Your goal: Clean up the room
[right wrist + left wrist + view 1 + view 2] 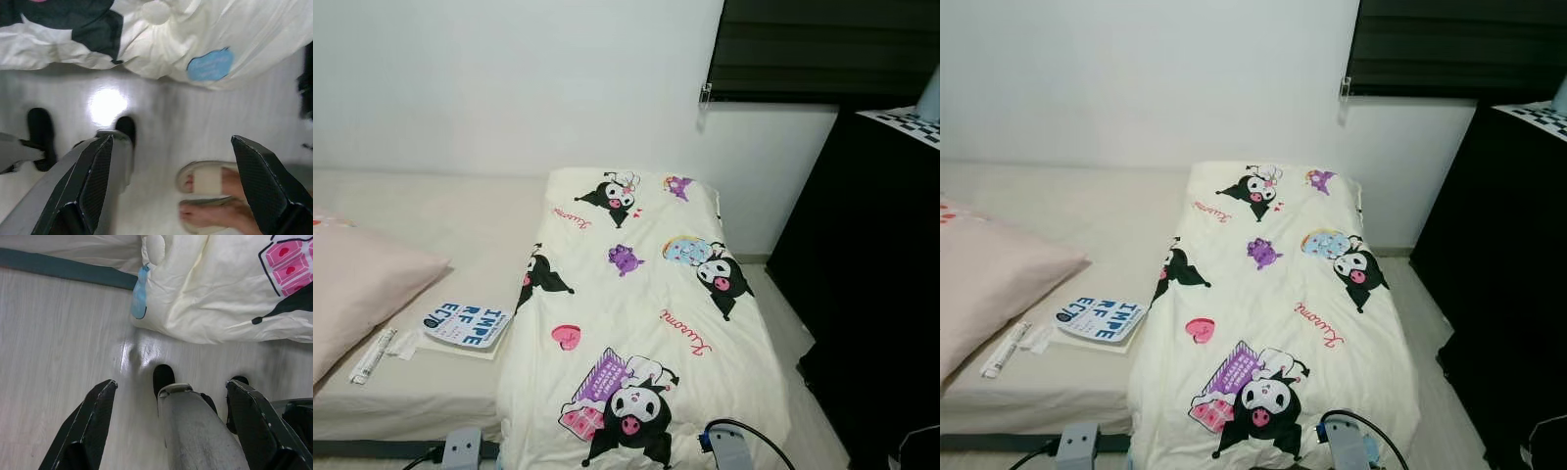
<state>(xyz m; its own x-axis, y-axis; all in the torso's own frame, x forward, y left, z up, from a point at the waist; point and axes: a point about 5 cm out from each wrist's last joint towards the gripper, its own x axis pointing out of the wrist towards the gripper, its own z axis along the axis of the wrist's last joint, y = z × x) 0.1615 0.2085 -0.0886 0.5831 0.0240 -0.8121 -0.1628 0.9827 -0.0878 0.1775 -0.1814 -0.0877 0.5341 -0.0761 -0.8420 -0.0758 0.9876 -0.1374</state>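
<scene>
A cream blanket [636,304] printed with cartoon figures lies spread over the right half of the low bed [460,220] and hangs down to the floor at its foot. On the bare mattress to the left lie a pink pillow [357,289], a booklet with blue letters [465,325] and a small white tube [374,354]. Both arms hang low before the bed's foot. The left gripper [171,382] is open above the pale floor, near the blanket's hem and its blue tag [139,293]. The right gripper [171,141] is also open and holds nothing.
A tall black cabinet [871,274] stands close on the right, leaving a narrow strip of floor beside the bed. A dark window blind [822,49] is above it. A person's foot in a slipper [210,196] stands on the floor near my right gripper.
</scene>
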